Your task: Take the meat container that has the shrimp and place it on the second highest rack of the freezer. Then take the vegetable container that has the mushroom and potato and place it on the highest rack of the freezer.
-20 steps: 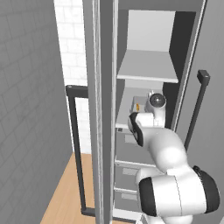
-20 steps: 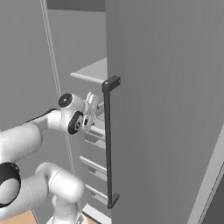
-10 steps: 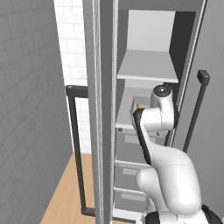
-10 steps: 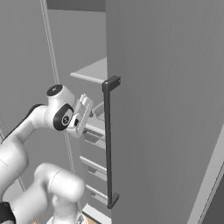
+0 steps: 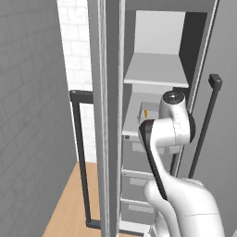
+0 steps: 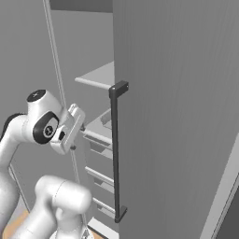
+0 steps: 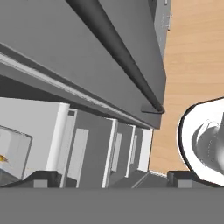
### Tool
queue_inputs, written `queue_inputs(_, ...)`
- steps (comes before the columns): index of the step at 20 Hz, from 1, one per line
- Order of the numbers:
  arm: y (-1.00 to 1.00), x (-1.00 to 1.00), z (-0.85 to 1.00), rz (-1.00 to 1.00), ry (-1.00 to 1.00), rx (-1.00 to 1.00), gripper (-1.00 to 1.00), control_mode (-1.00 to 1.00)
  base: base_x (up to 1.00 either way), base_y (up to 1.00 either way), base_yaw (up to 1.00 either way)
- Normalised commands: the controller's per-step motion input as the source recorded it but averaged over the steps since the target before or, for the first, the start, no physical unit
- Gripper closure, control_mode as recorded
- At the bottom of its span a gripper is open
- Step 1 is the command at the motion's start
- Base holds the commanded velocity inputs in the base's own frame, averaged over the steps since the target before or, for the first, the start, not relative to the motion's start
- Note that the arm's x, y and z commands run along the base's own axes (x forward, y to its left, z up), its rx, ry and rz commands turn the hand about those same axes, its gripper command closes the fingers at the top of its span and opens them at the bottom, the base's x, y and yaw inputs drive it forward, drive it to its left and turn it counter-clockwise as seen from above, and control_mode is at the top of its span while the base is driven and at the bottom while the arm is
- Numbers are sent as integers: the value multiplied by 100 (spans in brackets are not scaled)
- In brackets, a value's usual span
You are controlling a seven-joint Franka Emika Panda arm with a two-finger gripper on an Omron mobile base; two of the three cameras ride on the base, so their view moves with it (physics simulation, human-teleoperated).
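— Freezer [image 5: 194, 51] shelves are filling the far wall ahead of us. Where are we seeing the meat container [image 5: 147, 112]?

— We are finding it on the second highest rack [image 5: 132, 126], under the highest rack [image 5: 155, 69], with the orange shrimp [image 5: 146, 113] showing inside. It is sitting just above the grey drawers [image 5: 139, 185].

— And which way from the claw [image 7: 113, 177]?

— Farther in and to the left. In the hand view we are catching only its corner at the left edge, off the line between the fingertips [image 7: 43, 176]. We are not making out its long axis.

— Are we gripping anything?

— No, the fingers are standing wide apart with nothing between them. We are judging the tray placed, so the next move is asking us to back out toward the near side, clear of the door handle [image 5: 203, 134] on the right.
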Motion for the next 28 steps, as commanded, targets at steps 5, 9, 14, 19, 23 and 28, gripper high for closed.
queue_inputs(5, -21, -42, 3, 2, 0, 12, -100, -100, 0, 0, 0)
queue_inputs(9, -17, -25, 0, 3, 0, 12, -100, -100, 0, 0, 0)
queue_inputs(14, 0, 0, 1, 2, 0, 0, -100, -100, 0, 0, 0)
queue_inputs(19, 0, -1, 0, 2, 0, 0, -100, -100, 0, 0, 0)
queue_inputs(23, 0, -5, 0, 1, 0, 0, -100, 100, -30, 0, 1)
queue_inputs(28, 0, 0, 0, 0, 0, 0, -100, 100, -100, 19, 0)
